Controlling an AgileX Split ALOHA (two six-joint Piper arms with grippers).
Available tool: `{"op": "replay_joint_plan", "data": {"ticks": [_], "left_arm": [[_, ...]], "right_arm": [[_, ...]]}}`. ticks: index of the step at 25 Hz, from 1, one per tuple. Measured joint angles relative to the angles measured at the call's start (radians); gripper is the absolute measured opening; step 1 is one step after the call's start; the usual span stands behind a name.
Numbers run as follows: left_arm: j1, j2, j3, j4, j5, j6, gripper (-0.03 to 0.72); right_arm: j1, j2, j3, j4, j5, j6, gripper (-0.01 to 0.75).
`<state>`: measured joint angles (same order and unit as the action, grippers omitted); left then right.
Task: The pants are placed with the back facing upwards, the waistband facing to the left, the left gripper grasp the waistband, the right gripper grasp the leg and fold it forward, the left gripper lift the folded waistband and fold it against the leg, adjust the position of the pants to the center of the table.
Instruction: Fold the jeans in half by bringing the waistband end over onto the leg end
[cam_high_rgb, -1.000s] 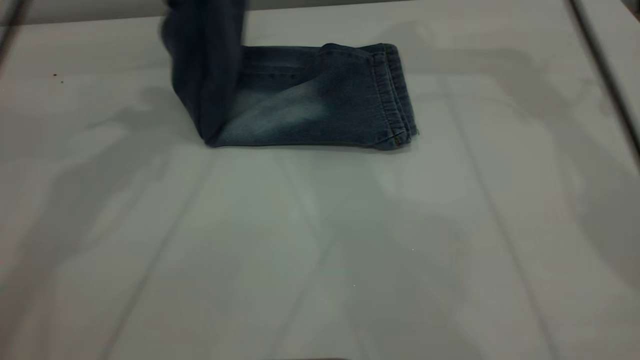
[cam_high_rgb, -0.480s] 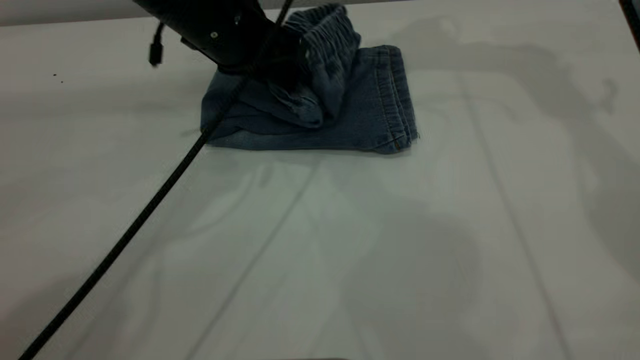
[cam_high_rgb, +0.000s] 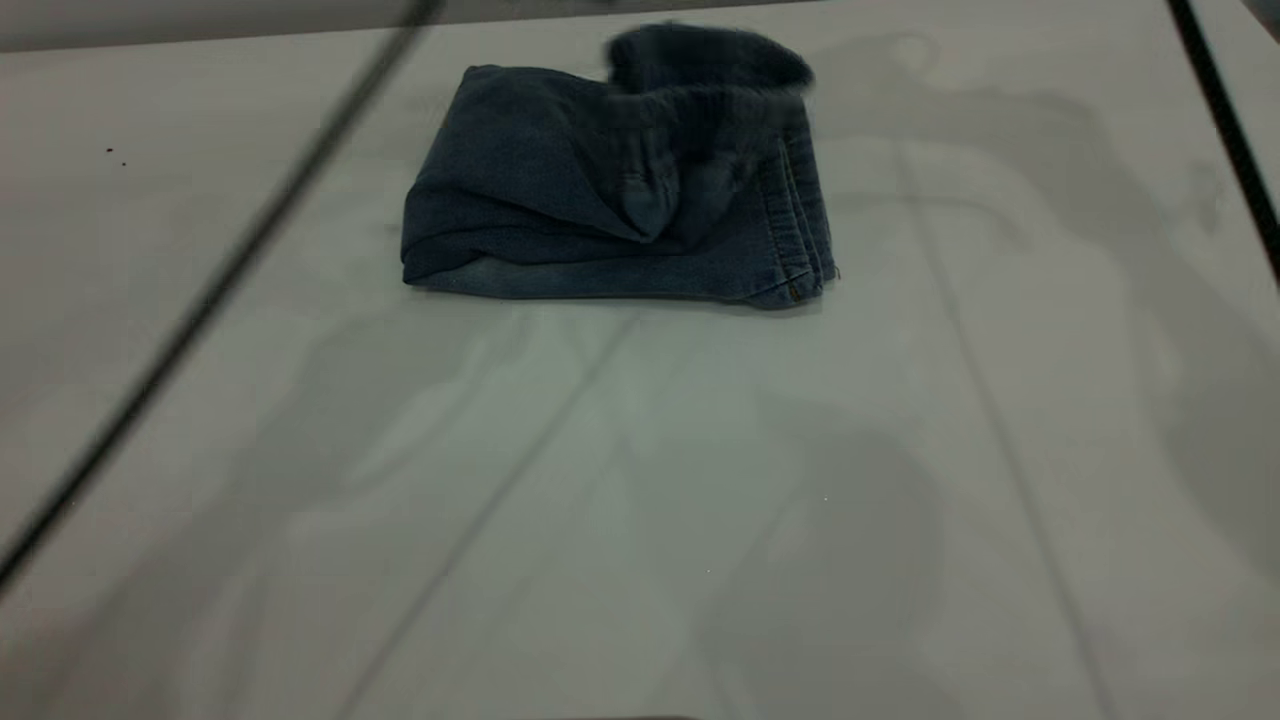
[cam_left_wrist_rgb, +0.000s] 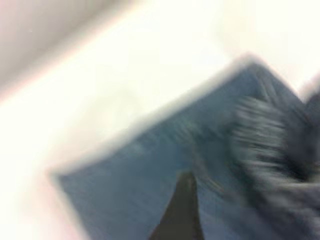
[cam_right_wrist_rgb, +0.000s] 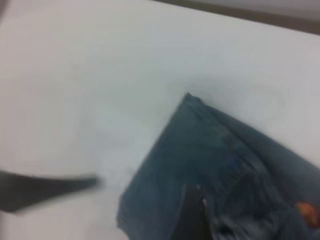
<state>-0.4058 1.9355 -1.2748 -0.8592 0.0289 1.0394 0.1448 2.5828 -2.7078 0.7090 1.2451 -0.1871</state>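
Observation:
The pants (cam_high_rgb: 560, 180) lie folded into a thick bundle at the back middle of the table (cam_high_rgb: 640, 500). The ruched waistband (cam_high_rgb: 700, 100) rests on top, turned over toward the stitched hem of the leg (cam_high_rgb: 800, 230) at the right. Neither gripper shows in the exterior view. The left wrist view is blurred. In it my left gripper (cam_left_wrist_rgb: 235, 215) hovers above the denim (cam_left_wrist_rgb: 150, 170) and the waistband (cam_left_wrist_rgb: 270, 145), open, one dark finger (cam_left_wrist_rgb: 182, 210) alone in view. My right gripper (cam_right_wrist_rgb: 225, 220) also hangs over the pants (cam_right_wrist_rgb: 200, 160), open and holding nothing.
A blurred black cable (cam_high_rgb: 200, 310) slants across the left side of the table. Another dark line (cam_high_rgb: 1225, 130) runs down the far right edge. Bare tabletop stretches in front of the pants.
A second ago the waistband end hung lifted at the left. Half a second ago the left gripper lowered it onto the leg. Now the gripper has gone from the exterior view and the waistband lies released.

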Motion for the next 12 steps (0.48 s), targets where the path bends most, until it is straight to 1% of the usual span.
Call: {"op": "replay_joint_plan", "data": {"ticks": [4, 7, 10, 12], "left_arm": [[0.082, -0.124, 0.000, -0.005, -0.029, 0.022, 0.571], [0.148, -0.196, 0.000, -0.033, -0.029, 0.022, 0.555], [0.190, -0.239, 0.000, -0.063, -0.016, 0.023, 0.553], [0.201, -0.249, 0.000, -0.068, -0.003, 0.024, 0.553]], "right_arm": [[0.046, 0.013, 0.000, -0.027, 0.000, 0.012, 0.507], [0.111, 0.038, -0.001, -0.067, 0.000, 0.039, 0.507], [0.188, 0.085, -0.001, -0.186, -0.001, 0.103, 0.507], [0.236, 0.128, -0.001, -0.277, -0.002, 0.162, 0.507]]}}
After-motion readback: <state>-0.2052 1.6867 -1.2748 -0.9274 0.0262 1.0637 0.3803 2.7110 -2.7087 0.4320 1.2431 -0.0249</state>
